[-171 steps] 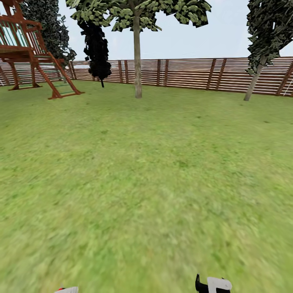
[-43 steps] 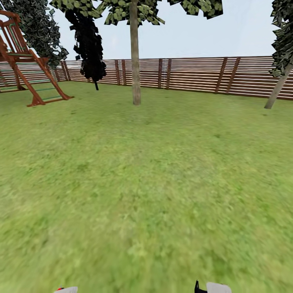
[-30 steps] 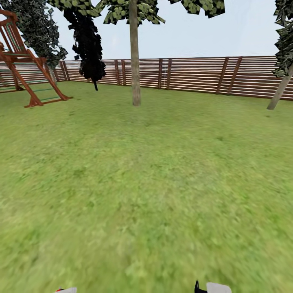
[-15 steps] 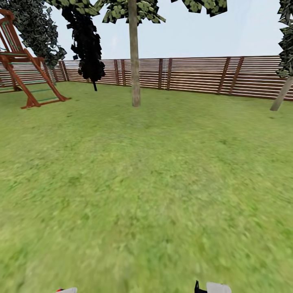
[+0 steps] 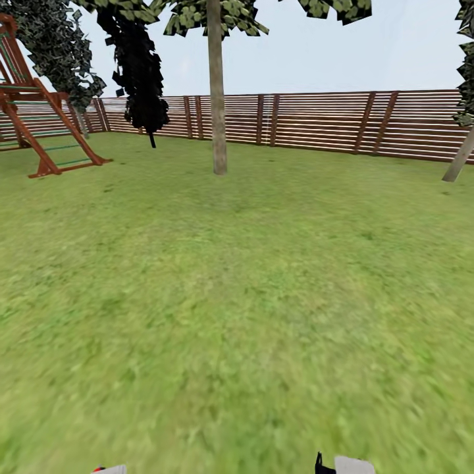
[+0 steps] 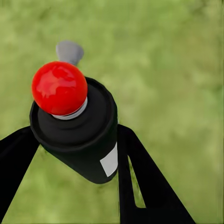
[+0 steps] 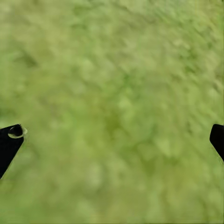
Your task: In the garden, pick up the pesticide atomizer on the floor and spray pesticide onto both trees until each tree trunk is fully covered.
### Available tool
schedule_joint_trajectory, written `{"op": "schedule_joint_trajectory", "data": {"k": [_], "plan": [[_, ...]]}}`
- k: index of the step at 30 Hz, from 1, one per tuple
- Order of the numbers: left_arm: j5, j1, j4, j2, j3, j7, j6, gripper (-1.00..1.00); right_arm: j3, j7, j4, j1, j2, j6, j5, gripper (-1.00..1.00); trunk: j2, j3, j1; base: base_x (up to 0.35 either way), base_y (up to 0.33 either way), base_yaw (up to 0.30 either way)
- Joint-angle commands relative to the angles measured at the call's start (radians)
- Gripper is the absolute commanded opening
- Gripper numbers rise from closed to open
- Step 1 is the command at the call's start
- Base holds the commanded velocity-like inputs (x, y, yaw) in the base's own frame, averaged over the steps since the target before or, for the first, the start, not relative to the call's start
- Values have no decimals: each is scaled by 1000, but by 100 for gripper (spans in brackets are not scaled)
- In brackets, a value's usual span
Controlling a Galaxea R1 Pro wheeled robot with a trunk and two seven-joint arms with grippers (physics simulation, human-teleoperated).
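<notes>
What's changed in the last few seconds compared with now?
The view has shifted, so the robot is moving: the straight tree trunk looks nearer, the leaning one slides toward the right edge. The left gripper keeps hold of the sprayer; the right gripper stays open.

A brown horizontal-slat wooden fence (image 5: pixel 316 122) runs across the far side of the view under a pale blue sky (image 5: pixel 368 56). At the far left stands a red-brown wooden play frame (image 5: pixel 36 125) with a slanted ladder and green rungs. Just beside it rise two slim dark trees, a speckled grey-green one (image 5: pixel 56 49) and a nearly black one (image 5: pixel 141 72), both before the fence.
</notes>
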Motion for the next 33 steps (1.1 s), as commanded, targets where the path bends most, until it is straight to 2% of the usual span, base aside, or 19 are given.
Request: {"op": "schedule_joint_trajectory", "data": {"k": [1, 7, 15, 33], "plan": [[0, 0, 0, 0, 0, 0, 0, -100, 2, 0, 0, 0, 0, 0, 1, 100, 0, 0, 0, 338, 0, 0], [0, 0, 0, 0, 0, 0, 1, -100, 8, 2, 1, 0, -2, -2, 9, 100, 0, 0, 0, 338, 0, 33], [2, 0, 0, 0, 0, 0, 1, -100, 9, 2, 1, 0, -2, -2, 10, 100, 0, -4, 0, 338, 0, 220], [5, 0, 0, 0, 0, 0, 1, -100, 9, 2, 1, 0, -3, -2, 10, 100, 0, -4, 0, 338, 0, 4]]}}
